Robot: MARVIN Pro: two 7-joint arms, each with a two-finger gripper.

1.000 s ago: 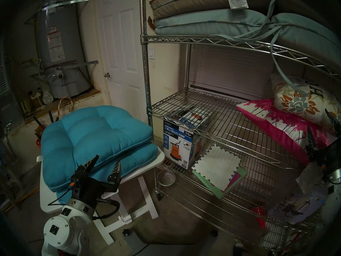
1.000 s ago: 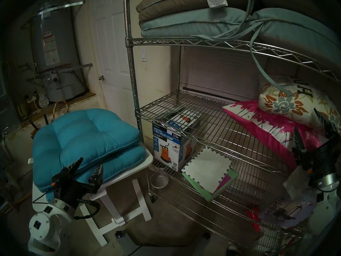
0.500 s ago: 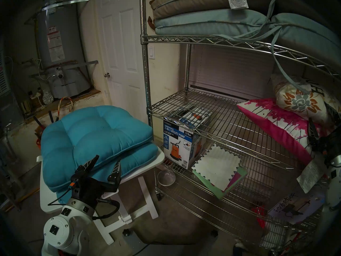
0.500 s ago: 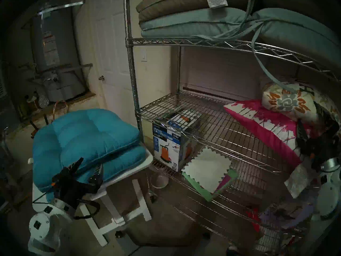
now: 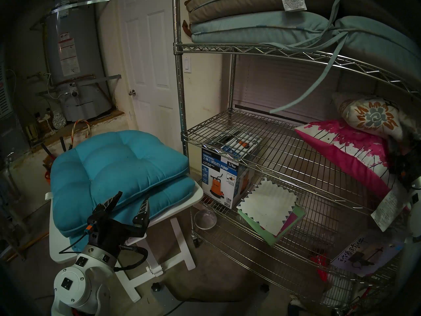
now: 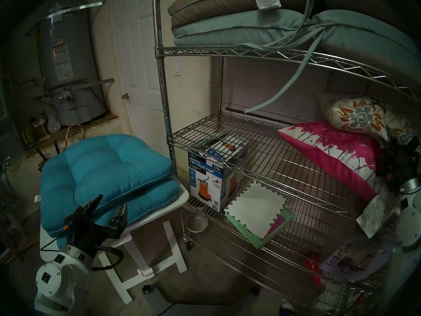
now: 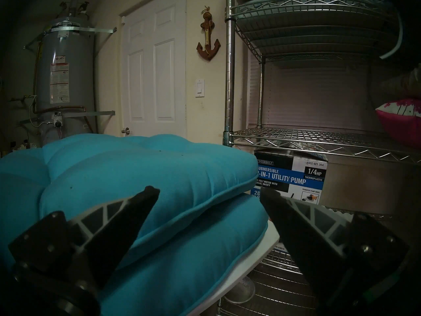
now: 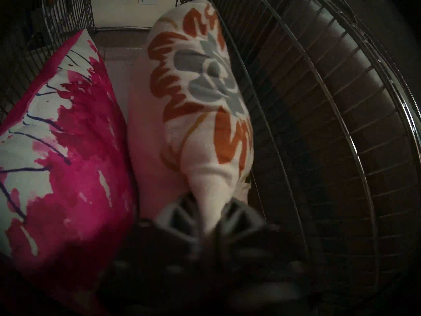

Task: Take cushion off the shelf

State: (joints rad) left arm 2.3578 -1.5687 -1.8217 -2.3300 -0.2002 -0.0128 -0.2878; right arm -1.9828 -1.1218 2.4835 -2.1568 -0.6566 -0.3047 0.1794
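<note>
The chrome wire shelf point(image 5: 273, 169) fills the right half of the head views. On its middle tier a white cushion with an orange and grey flower point(image 5: 371, 117) leans on a pink-and-white cushion point(image 5: 348, 153). My right gripper point(image 5: 399, 146) is shut on the flowered cushion's near corner. The right wrist view shows the fingers pinching the bunched fabric point(image 8: 209, 206), with the flowered cushion point(image 8: 205, 92) beside the pink one point(image 8: 68, 149). My left gripper point(image 5: 132, 198) is open and empty at the edge of two stacked teal cushions point(image 5: 118, 162) on a small white table point(image 5: 196, 194).
A utility pump box point(image 5: 221, 174) and a white envelope on coloured sheets point(image 5: 268, 208) sit on the lower tier. A metal bowl point(image 5: 205, 218) is on the floor. Grey-blue cushions point(image 5: 250, 30) fill the upper tier, and a strap point(image 5: 307, 89) hangs from them. A water heater point(image 5: 73, 57) and a door point(image 5: 150, 57) are behind.
My right gripper has moved up and closed on the flowered cushion's corner. The cushion has bunched and tipped up, and the hanging strap has swung left. The left arm has not moved.
</note>
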